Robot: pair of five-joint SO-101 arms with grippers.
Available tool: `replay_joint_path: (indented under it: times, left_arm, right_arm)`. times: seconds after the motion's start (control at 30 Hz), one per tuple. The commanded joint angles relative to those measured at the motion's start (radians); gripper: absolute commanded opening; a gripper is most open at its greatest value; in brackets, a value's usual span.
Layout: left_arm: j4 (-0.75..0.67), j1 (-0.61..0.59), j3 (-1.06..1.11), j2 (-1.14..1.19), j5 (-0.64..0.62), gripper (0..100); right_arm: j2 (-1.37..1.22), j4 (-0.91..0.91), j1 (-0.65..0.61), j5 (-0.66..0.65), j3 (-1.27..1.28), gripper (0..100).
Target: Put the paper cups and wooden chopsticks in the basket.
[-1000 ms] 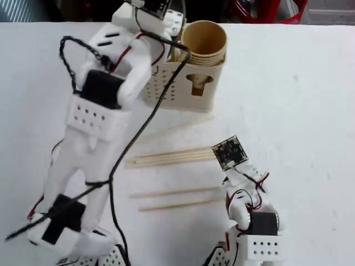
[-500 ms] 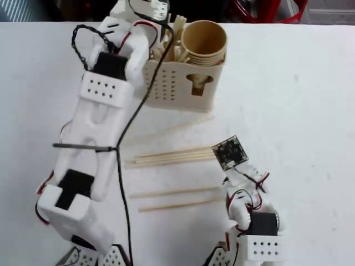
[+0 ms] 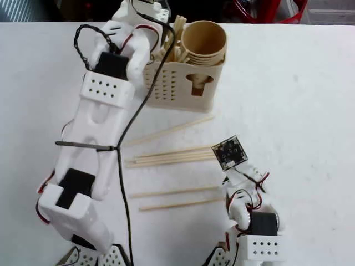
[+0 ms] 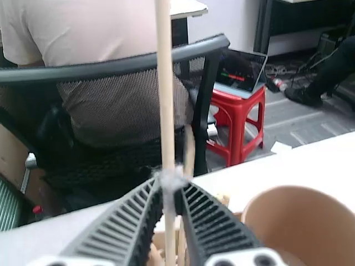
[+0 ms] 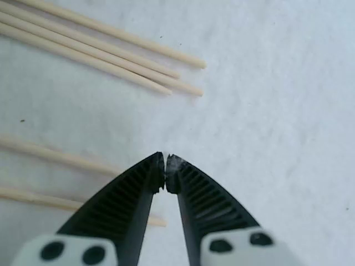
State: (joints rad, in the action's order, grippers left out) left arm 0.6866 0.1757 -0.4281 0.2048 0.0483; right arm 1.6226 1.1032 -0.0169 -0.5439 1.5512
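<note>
A stack of paper cups (image 3: 204, 40) stands in the cream basket (image 3: 176, 87) at the back of the table, with some wooden sticks (image 3: 176, 29) beside it. In the left wrist view my left gripper (image 4: 169, 187) is shut on an upright chopstick (image 4: 165, 83), right beside the top cup's rim (image 4: 288, 213). The left arm (image 3: 105, 94) stretches to the basket's far left corner. Several chopsticks lie on the table: one slanted (image 3: 169, 131), a bundle (image 3: 172, 157) and two nearer ones (image 3: 176, 198). My right gripper (image 5: 165, 167) hovers shut and empty over the table between the bundle (image 5: 105, 55) and the nearer sticks (image 5: 61, 159).
The white table (image 3: 299, 100) is bare to the right of the basket. The right arm's base (image 3: 260, 233) sits at the front edge. Behind the table are a black chair (image 4: 138, 72) and a red stool (image 4: 238, 111).
The left arm has swung out and lowered, carrying its chopstick to the basket's far left corner; in the last half second it barely shifted. The right arm has kept still.
</note>
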Motion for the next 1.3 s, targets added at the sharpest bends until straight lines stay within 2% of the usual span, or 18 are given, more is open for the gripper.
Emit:
replay_joint_path:
  times: [0.0, 0.23, 0.33, 0.43, 0.6, 0.67, 0.73, 0.8, 0.87, 0.97, 1.07, 1.27]
  left_arm:
    - [0.009, -0.016, -0.038, -0.013, -0.014, 5]
    - [0.035, -0.038, -0.035, -0.045, -0.014, 5]
    - [0.109, -0.062, -0.044, -0.081, -0.014, 5]
    - [0.262, -0.105, -0.040, -0.128, -0.009, 5]
    - [0.635, -0.228, -0.020, -0.105, -0.011, 5]
    - [0.694, -0.269, 0.038, -0.047, -0.011, 5]
    - [0.695, -0.302, 0.114, 0.016, -0.015, 5]
    - [0.646, -0.329, 0.186, 0.077, -0.075, 5]
    - [0.578, -0.358, 0.229, 0.131, -0.126, 5]
    - [0.497, -0.398, 0.236, 0.197, -0.132, 5]
    - [0.423, -0.449, 0.236, 0.242, -0.161, 5]
    - [0.368, -0.481, 0.245, 0.294, -0.195, 5]
  right_arm:
    - [-0.002, -0.002, -0.005, -0.009, -0.003, 1.9]
    - [-0.002, -0.002, -0.005, -0.009, -0.003, 1.9]
    - [-0.002, -0.004, -0.005, -0.009, -0.003, 2.0]
    - [-0.002, -0.002, -0.004, -0.009, -0.006, 2.3]
    - [-0.010, 0.056, 0.001, -0.011, -0.064, 3.0]
    - [-0.010, 0.068, -0.001, -0.060, -0.081, 6.3]
    - [-0.012, 0.073, -0.004, -0.103, -0.095, 11.5]
    - [-0.012, 0.087, -0.002, -0.137, -0.120, 15.0]
    - [-0.016, 0.124, -0.002, -0.175, -0.172, 14.6]
    - [-0.094, 0.166, -0.007, -0.189, -0.318, 12.6]
    - [-0.303, 0.188, -0.050, -0.192, -0.505, 12.5]
    - [-0.901, 0.206, -0.257, -0.272, -0.848, 12.7]
